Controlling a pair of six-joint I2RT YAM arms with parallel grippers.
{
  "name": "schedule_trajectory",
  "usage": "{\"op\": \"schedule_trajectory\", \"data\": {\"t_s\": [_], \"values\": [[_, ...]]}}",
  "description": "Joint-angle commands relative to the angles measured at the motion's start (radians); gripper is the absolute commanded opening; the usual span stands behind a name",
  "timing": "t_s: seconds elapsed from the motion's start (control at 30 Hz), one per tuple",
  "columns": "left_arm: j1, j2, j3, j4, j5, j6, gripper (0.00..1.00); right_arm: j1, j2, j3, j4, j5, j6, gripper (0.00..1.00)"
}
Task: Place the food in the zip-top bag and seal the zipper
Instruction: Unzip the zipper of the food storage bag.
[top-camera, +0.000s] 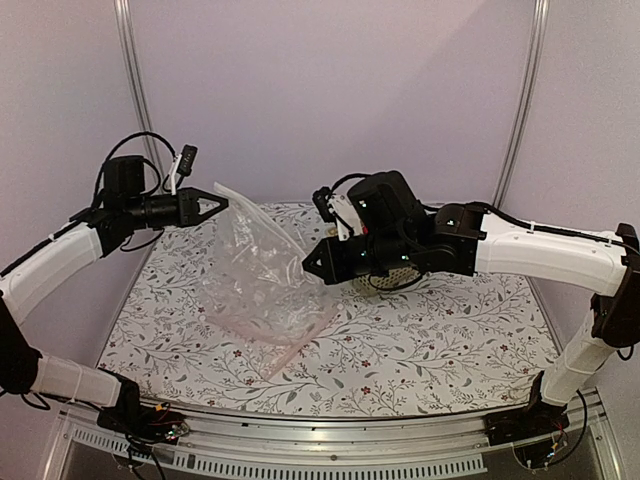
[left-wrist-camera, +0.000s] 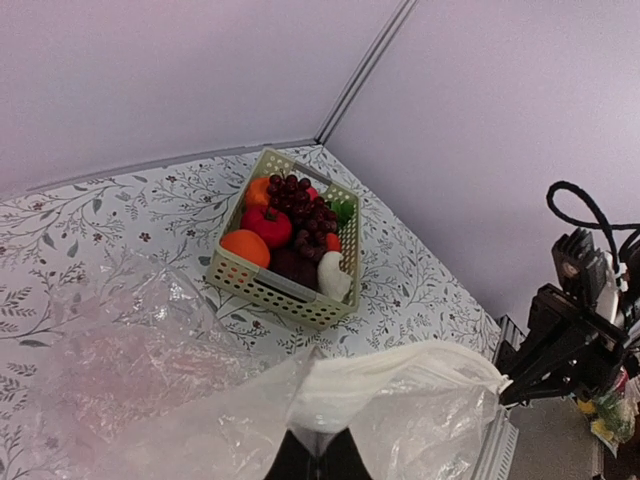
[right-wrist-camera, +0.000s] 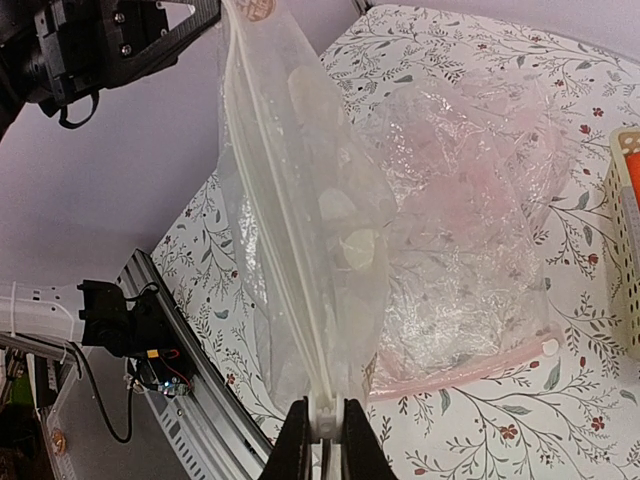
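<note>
Right now your zip-top bag (right-wrist-camera: 335, 180) hangs above the table (top-camera: 450, 330), its zipper (right-wrist-camera: 286, 290) stretched between both arms. Your left gripper (top-camera: 220, 206) is clenched on one end and your right gripper (right-wrist-camera: 320, 435) pinches the other. The grapes (left-wrist-camera: 303, 207) and red fruit (left-wrist-camera: 266, 222) sit in the basket (left-wrist-camera: 275, 292), well apart from the bag

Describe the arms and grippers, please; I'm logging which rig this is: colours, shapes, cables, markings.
Both arms have white tubular shells with black joints: left arm, right arm. The left gripper and right gripper are black, tapering to pointed fingers, behind boxy black wrist modules. Thin black cables loop over the wrists. No sleeves or readable markings show.
</note>
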Motion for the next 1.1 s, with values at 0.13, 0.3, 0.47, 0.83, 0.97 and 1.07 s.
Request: {"op": "schedule_trajectory", "data": {"t_s": [0.13,0.3,0.47,0.83,0.97,1.07], "values": [[0.046,-0.031,-0.012,0.025,-0.064,-0.008,0.0,0.0,0.002,-0.022,-0.062,0.005,-0.007,0.0],[0.053,-0.034,-0.012,0.023,-0.068,-0.01,0.0,0.0,0.004,-0.022,-0.063,0.006,-0.007,0.0],[0.06,-0.036,-0.014,0.024,-0.073,-0.009,0.0,-0.001,0.004,-0.022,-0.064,0.005,-0.008,0.0],[0.057,-0.032,-0.02,0.057,-0.006,-0.018,0.0,-0.001,0.005,-0.014,-0.065,0.003,-0.008,0.08],[0.0,-0.022,-0.014,0.054,0.043,0.008,0.0,0.0,0.002,0.006,-0.069,-0.01,-0.022,0.46],[-0.056,-0.019,-0.003,0.025,0.058,0.053,0.0,-0.001,-0.029,0.021,-0.093,0.007,-0.05,0.71]]}}
